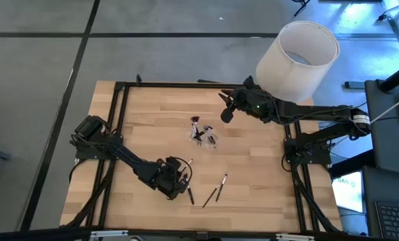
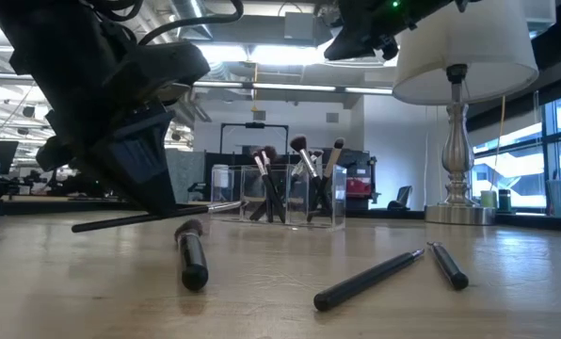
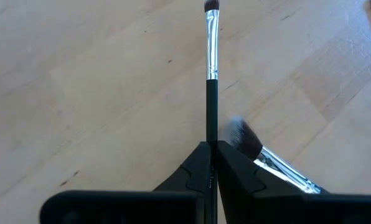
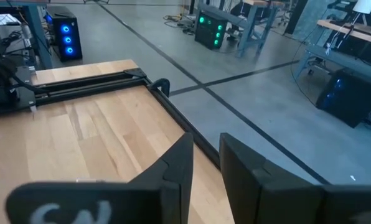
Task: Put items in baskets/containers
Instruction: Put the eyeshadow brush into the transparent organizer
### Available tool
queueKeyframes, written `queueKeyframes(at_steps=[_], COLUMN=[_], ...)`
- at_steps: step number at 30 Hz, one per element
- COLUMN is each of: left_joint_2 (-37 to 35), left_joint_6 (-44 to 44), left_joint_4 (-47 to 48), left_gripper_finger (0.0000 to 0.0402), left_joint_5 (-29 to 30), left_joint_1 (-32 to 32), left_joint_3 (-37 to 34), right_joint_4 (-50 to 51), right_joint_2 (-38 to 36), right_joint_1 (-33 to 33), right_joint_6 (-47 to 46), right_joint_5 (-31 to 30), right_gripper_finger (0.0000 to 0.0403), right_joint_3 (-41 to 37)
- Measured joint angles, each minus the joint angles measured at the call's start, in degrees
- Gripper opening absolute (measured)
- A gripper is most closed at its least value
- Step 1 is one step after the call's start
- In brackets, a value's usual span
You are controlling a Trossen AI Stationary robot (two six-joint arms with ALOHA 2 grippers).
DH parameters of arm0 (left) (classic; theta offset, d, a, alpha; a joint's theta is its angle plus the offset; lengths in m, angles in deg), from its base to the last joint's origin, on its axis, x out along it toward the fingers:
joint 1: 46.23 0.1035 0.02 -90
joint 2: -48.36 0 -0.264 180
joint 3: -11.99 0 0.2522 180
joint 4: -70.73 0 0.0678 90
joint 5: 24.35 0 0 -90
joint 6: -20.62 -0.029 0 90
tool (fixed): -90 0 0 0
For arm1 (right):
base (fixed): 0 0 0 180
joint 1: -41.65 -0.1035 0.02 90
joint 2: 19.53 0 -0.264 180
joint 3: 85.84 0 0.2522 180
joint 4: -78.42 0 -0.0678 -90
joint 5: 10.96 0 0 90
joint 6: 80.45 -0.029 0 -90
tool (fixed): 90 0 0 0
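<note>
The left gripper (image 1: 179,179) reached low over the table's near side, fingers clamped on a brush (image 3: 211,74); the high and low views showed the clear holder's (image 2: 290,196) upright brushes. The right gripper (image 1: 226,107) hung raised, fingers parted, empty.

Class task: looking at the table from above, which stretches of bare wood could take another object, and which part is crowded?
Bare: wood between the left arm's base and the clear holder, and the right near corner. Crowded: around the left tool, shut on a brush, with loose brushes beside it.
</note>
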Motion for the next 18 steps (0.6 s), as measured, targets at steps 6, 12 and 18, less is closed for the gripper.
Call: queueKeyframes(at_steps=[6,12,18], left_joint_2=[0.0,0.0,-1.2], left_joint_6=[-0.61,1.34,0.07], left_joint_4=[-0.02,-0.23,-0.09], left_gripper_finger=[0.0017,0.0017,0.0017], left_joint_5=[0.06,0.75,0.76], left_joint_1=[0.0,-0.87,-0.87], left_joint_3=[0.0,0.0,0.0], right_joint_4=[-0.31,-0.73,-0.71], right_joint_2=[0.0,0.0,0.0], right_joint_1=[0.0,-0.02,-0.02], right_joint_6=[-0.03,-0.18,-0.22], right_joint_5=[0.0,0.87,2.54], right_gripper_finger=[0.0079,0.0079,0.0079], right_joint_3=[0.0,0.0,0.0])
